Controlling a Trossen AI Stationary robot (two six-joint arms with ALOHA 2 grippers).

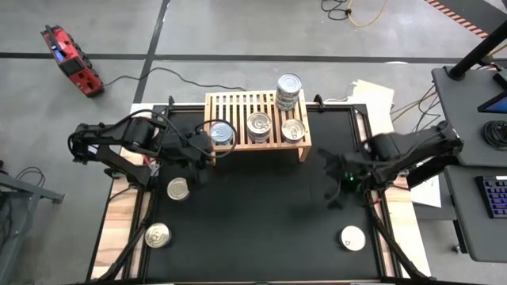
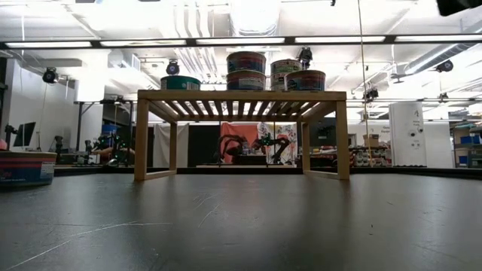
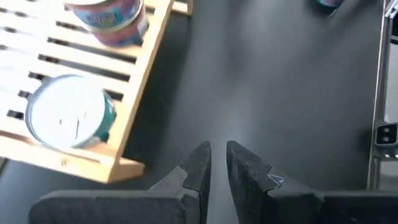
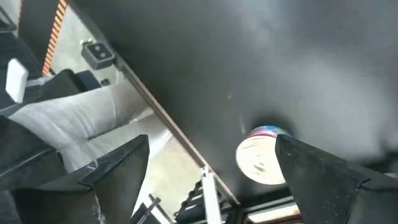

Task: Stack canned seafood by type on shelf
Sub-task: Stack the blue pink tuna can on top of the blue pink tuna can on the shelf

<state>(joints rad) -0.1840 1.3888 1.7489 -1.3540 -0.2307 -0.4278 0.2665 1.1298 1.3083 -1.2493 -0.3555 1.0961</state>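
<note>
1. Low light-wood slatted shelf (image 1: 238,107) at the far middle of the black table (image 1: 261,214), already carrying tins: a silver-lidded round tin with a green label (image 1: 221,133) at its left front corner, a silver-lidded stack (image 1: 259,125) mid-shelf, a gold-lidded tin (image 1: 293,129) to the right, and a taller stack of silver tins (image 1: 288,89) at the right rear corner.
2. Still loose on the table: a gold-lidded tin (image 1: 178,188) near the left arm, a silver pull-tab tin (image 1: 157,235) at the near left, and a whitish-lidded round tin (image 1: 352,237) at the near right.
3. Left gripper (image 3: 217,163) clenched and empty, hanging over bare table just off the shelf's left front corner, beside the green-label tin.
4. Right gripper (image 4: 211,165) spread wide and holding nothing, raised above the right side of the table with the whitish-lidded tin (image 4: 262,157) lying below, between its fingers in the wrist view but well apart from them.
5. Likely next step: descent of the right gripper onto that whitish tin.
6. Handling, as a judgement: short, rigid metal tins, probably dense for their size, not fragile but with smooth curved walls and slick printed labels, so prone to slipping or rotating.
7. Best hold: across the full diameter on the side wall, fingers square and low, below the lid rim; no pinching at the pull tab.
8. Placement: level and centred on a like lid, since a narrow rim gives little ledge and a tilted release could topple a stack.
</note>
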